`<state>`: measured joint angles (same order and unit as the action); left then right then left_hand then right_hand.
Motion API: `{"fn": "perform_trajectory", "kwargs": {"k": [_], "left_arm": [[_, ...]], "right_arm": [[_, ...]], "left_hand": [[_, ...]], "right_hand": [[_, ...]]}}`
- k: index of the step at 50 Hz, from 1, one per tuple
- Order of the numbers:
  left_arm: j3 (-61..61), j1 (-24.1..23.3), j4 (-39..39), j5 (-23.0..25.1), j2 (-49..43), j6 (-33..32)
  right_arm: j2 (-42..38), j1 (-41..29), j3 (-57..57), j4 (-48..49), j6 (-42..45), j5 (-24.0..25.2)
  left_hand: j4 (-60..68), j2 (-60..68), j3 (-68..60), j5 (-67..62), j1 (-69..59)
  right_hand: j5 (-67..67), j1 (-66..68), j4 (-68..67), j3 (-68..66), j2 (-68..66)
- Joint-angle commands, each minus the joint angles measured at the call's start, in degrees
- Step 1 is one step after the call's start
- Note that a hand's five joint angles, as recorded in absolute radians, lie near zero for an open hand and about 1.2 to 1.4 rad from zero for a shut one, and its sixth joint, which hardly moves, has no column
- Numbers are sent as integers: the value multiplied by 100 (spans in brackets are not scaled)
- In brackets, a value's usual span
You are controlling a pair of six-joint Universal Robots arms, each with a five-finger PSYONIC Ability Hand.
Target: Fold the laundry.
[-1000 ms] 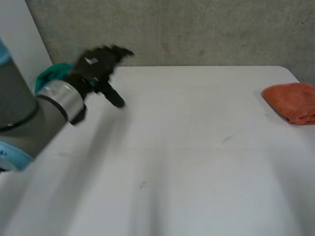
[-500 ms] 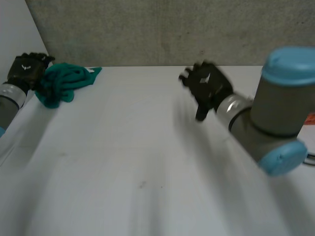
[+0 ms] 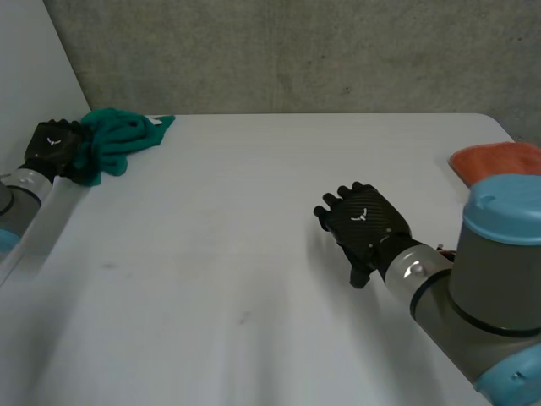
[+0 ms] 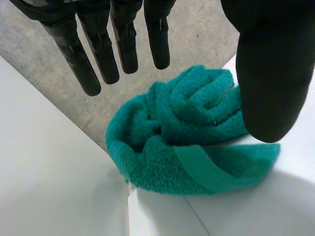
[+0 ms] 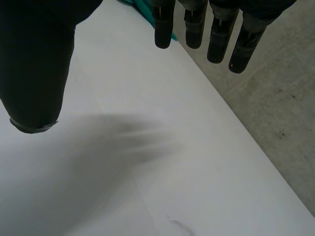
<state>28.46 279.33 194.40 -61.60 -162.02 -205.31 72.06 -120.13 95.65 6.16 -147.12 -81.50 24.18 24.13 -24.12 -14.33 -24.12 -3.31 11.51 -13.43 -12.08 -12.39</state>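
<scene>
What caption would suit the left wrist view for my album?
Open left hand at a crumpled green towel on the white table.

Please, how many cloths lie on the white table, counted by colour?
Crumpled teal terry towel: 1
Orange fabric cloth: 1
Total: 2

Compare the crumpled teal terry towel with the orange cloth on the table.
The teal terry towel is bunched in a rumpled heap; the orange cloth lies flatter. The teal terry towel sits at the far left corner beside the left hand; the orange cloth is at the far right edge, partly behind the right arm. Both rest on the white table.
</scene>
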Motion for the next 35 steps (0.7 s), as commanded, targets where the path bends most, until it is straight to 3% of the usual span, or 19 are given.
{"fn": "perform_trajectory", "kwargs": {"k": [1, 13, 16, 21, 26, 32, 35], "left_arm": [[-428, -1, 10, 26, -409, -299], [-771, -1, 264, 122, -796, -747], [-745, -27, 449, 114, -823, -1116], [-509, -80, 1018, 35, -875, -1994], [-43, -115, 2048, -159, -805, -2215], [160, -115, 2181, 8, -612, -2215], [169, -115, 2181, 236, -585, -2215]], "right_arm": [[308, 340, 489, 113, 79, 107], [783, 920, 1069, 113, 114, 125], [905, 1087, 1201, 122, 157, 125], [1003, 1237, 1377, 122, 228, 125], [1064, 1272, 1491, 122, 237, 169], [1126, 1422, 1605, 113, 237, 301], [1152, 1422, 1623, 113, 237, 336]], "left_hand": [[891, 895, -897, -875, -896], [1681, 1685, -1687, -1665, -1687], [2654, 2658, -2660, -2638, -2660], [5578, 5582, -5584, -5562, -5584], [5582, 5587, -5588, -5567, -5588], [5582, 5587, -5588, -5567, -5588], [2398, 2402, -2404, -2382, -2403]], "right_hand": [[331, -151, 343, 208, 239], [331, -151, 343, 208, 239], [331, -151, 343, 208, 239], [331, -151, 343, 208, 239], [331, -151, 343, 208, 239], [331, -151, 343, 208, 239], [331, -151, 343, 208, 239]]}}
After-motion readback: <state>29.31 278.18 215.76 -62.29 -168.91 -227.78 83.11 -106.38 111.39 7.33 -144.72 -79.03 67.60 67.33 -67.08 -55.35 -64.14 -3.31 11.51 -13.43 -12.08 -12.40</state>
